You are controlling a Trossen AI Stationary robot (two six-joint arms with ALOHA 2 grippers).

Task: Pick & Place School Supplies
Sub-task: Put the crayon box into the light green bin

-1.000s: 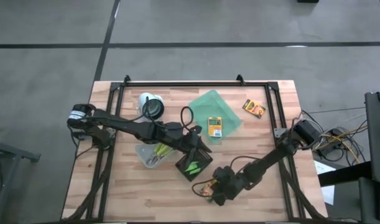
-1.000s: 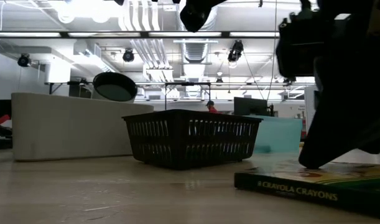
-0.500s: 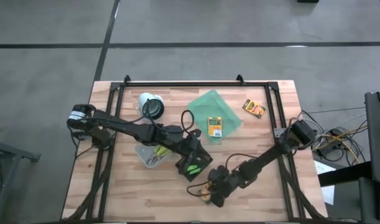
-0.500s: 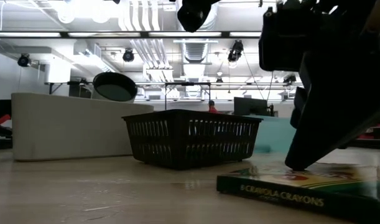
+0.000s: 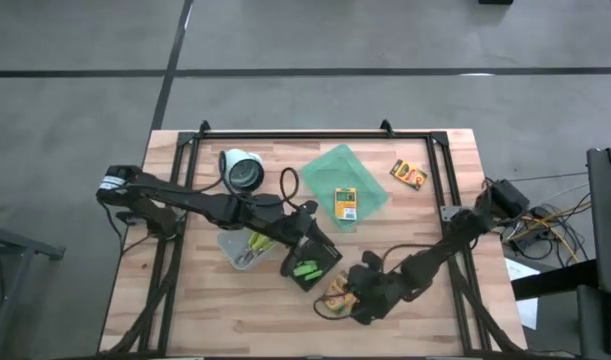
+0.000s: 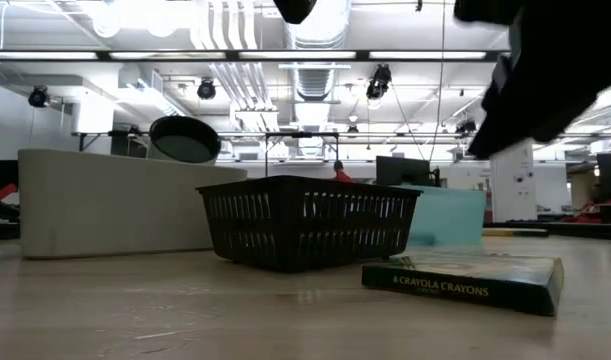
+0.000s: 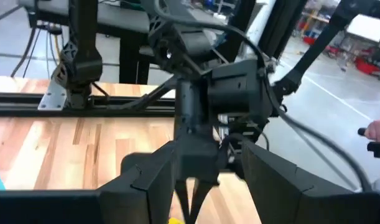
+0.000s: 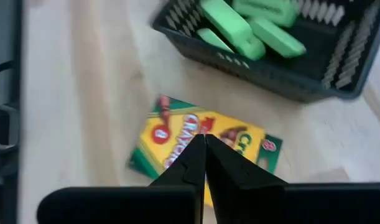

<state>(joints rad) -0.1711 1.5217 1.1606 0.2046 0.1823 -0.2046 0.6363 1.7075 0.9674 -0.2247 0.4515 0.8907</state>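
Note:
One yellow-and-green crayon box (image 6: 465, 282) lies flat on the table near its front edge, also in the high view (image 5: 335, 296) and the right wrist view (image 8: 177, 140). My right gripper (image 8: 202, 142) is shut and hangs clear above this box (image 6: 482, 150). My left gripper (image 5: 307, 242) is open and hovers over the black basket (image 5: 311, 262), where green marker sticks (image 8: 252, 25) lie. A second crayon box (image 5: 345, 203) rests on the green tray (image 5: 330, 165). The third crayon box (image 5: 408, 174) lies on the wood near the far right.
A clear bin (image 5: 243, 248) with yellow-green-handled scissors sits left of the basket. A white cup (image 5: 243, 170) stands near the far left. Black frame rails (image 5: 305, 134) run along the table's far and side edges. Bare wood lies along the near left part.
My right gripper, shut, had its fingertips down on the crayon box and shoved it a little along the table. It then rose clear, and the box now lies flat. My left gripper rose slightly above the basket.

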